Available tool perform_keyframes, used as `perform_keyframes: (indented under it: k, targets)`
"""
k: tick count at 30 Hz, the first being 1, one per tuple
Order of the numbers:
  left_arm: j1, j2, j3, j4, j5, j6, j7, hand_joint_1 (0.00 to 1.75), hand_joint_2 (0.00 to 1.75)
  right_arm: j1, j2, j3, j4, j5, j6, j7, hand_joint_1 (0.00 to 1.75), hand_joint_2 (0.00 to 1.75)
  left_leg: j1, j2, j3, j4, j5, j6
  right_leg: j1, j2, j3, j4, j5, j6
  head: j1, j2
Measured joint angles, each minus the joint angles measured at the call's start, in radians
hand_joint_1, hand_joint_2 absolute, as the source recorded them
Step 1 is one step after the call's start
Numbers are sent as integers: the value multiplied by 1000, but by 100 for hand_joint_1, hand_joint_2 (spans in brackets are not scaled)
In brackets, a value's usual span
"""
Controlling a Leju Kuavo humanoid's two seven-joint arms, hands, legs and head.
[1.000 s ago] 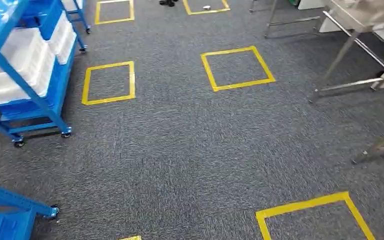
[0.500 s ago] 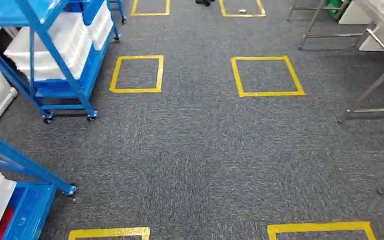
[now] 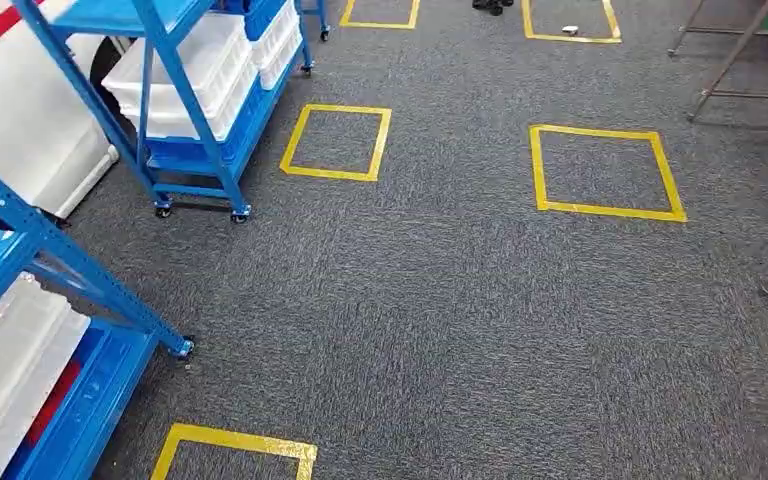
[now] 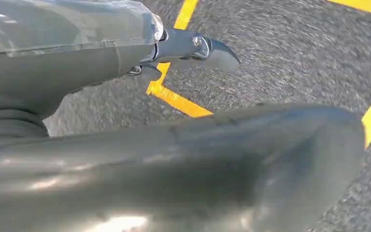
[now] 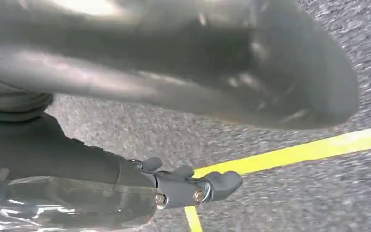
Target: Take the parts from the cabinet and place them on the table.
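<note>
Floor: grey carpet [image 3: 440, 330] marked with yellow tape squares [image 3: 337, 141], one more to the right [image 3: 605, 171], part of another at the near edge.
Near cabinet: blue wheeled rack [image 3: 55, 265] at the left edge of the head view, holding a white bin [image 3: 5, 365] over a blue tray with a red item beside it.
Far cabinet: second blue rack [image 3: 175, 110] further back on the left, loaded with stacked white bins [image 3: 195, 70]; contents of the bins cannot be made out, so the parts cannot be located.
Table: metal legs [image 3: 730, 60] at the upper right, well apart from both racks.
Left hand [image 4: 183, 48]: hangs above the carpet beside a yellow tape corner, dark fingers [image 4: 220, 55] extended, holding nothing.
Right hand [image 5: 188, 186]: hangs over a yellow tape line, fingers [image 5: 224, 181] extended and lying close together, holding nothing.
</note>
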Motion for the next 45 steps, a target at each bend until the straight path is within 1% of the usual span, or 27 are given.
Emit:
perform_keyframes:
  k: [2,3,6,7,8,12,13,14,15,17,18,19,21,22,23,27,29,30,32,33,34,36,37,38,42,43,45]
  targets:
    - [-1,0,3,0,-6,-4,2,0,0,1,1,0,0,15,7,0,0,0,0,7,-67,136,-45,1,7,-30,0,0,-3,-4,0,0]
    - [2,1,3,0,-9,-6,3,0,0,0,1,-1,0,18,7,0,0,0,0,8,-70,140,-32,4,11,-44,1,0,-4,-6,0,0]
    - [4,2,6,0,-13,-7,6,0,0,-4,8,-2,0,47,20,0,0,0,-11,35,53,-96,93,27,18,-81,12,0,-10,-7,0,0]
    - [3,2,6,0,-22,-9,9,0,0,-4,11,0,0,66,30,1,0,0,-22,86,91,-169,104,39,18,-92,15,0,-13,-5,0,0]
    - [-1,2,5,0,-32,-12,14,0,0,-3,19,6,0,87,42,3,0,0,-29,100,92,-182,97,44,24,-102,16,3,-17,1,0,0]
    - [4,-7,-3,0,-55,-27,25,0,0,-16,37,53,0,179,69,20,0,0,-30,52,91,-201,109,60,22,-140,30,-7,-18,19,0,0]
    - [8,-16,-5,0,-61,-29,26,0,0,-13,37,63,0,183,69,22,0,0,-19,45,109,-216,121,60,14,-98,33,2,-24,26,0,0]
    - [4,-19,-7,0,-63,-31,27,0,0,-13,40,73,0,184,73,22,0,0,-17,34,111,-223,128,66,14,-27,14,44,-58,28,0,0]
    - [0,-21,-8,0,-64,-32,27,0,0,-12,44,76,1,182,74,22,0,0,-17,25,109,-224,130,69,11,-2,-19,109,-96,30,1,0]
    - [-3,-24,-11,0,-73,-36,34,0,0,-5,44,77,1,174,71,24,0,0,-17,-2,106,-223,131,69,6,7,-99,270,-159,36,0,0]
    - [-2,-25,-14,0,-76,-35,39,0,0,-4,44,77,1,172,68,25,0,0,-16,-15,107,-222,131,69,5,7,-121,305,-159,38,1,0]
    - [0,-25,-16,0,-79,-35,43,0,0,-3,44,78,1,170,66,26,0,0,-14,-29,108,-220,129,66,2,7,-120,288,-130,42,1,0]
    - [1,-25,-18,0,-82,-30,46,0,0,-1,44,78,0,168,59,27,0,0,-7,-60,110,-208,123,57,-5,16,-55,127,-22,48,1,0]
    - [0,-25,-21,0,-82,-26,47,0,0,2,44,78,0,168,58,27,0,0,-6,-69,108,-202,119,51,-11,47,-23,47,17,52,1,0]
    - [-1,-25,-23,0,-84,-24,49,0,0,4,44,78,1,169,57,29,0,0,-10,-81,95,-188,112,41,-15,99,-11,10,9,55,1,0]
    - [2,-24,-32,0,-96,-23,53,0,0,0,44,79,0,171,57,36,0,0,-2,-117,86,-192,114,15,-8,54,-11,7,13,23,0,0]
    - [3,-23,-32,0,-97,-23,53,0,0,1,45,79,0,171,57,37,0,0,-5,-30,69,-143,80,10,-9,28,-6,-2,16,6,0,0]
    - [-1,-23,-33,0,-97,-24,53,0,0,4,45,79,-1,171,57,37,0,0,-2,-5,34,-74,39,5,-5,13,-6,-2,14,2,0,0]
    - [-5,-24,-34,0,-100,-24,53,0,0,8,45,79,-1,171,57,37,0,0,1,5,-41,79,-26,0,1,-18,-6,-2,11,-2,0,0]
    - [-3,-24,-34,0,-100,-24,53,0,0,8,45,79,-1,171,57,37,0,0,1,6,-61,121,-32,-1,2,-31,-6,-2,10,-3,0,0]
    - [-1,-24,-34,0,-100,-24,53,0,0,8,45,80,-1,171,57,37,0,0,1,6,-57,113,-14,-1,3,-44,-5,-2,8,-3,0,0]
    - [1,-23,-35,0,-105,-24,55,0,0,6,45,82,-1,171,57,38,0,0,1,17,12,-23,67,4,4,-68,1,-2,5,0,0,0]
    - [0,-23,-38,0,-109,-26,55,0,0,6,45,84,-1,171,58,39,0,0,-3,47,62,-115,106,12,5,-78,6,-2,2,3,0,0]
    - [-3,-23,-42,0,-116,-29,54,0,0,7,46,84,-1,171,58,40,0,0,-13,115,93,-179,108,24,6,-88,10,-2,0,7,0,0]
    - [-3,-24,-58,0,-129,-42,50,0,0,-1,51,84,-1,170,55,39,0,0,-27,77,89,-191,106,47,5,-131,22,-7,-6,29,0,0]
    - [-2,-24,-59,0,-130,-43,48,0,0,-1,51,84,-2,170,55,35,0,0,-14,64,106,-207,118,57,8,-136,26,-5,-13,38,0,0]
    - [-4,-28,-60,0,-124,-42,47,0,0,3,52,84,-2,176,56,31,0,0,-12,43,105,-215,127,66,1,-25,-6,78,-72,42,1,0]
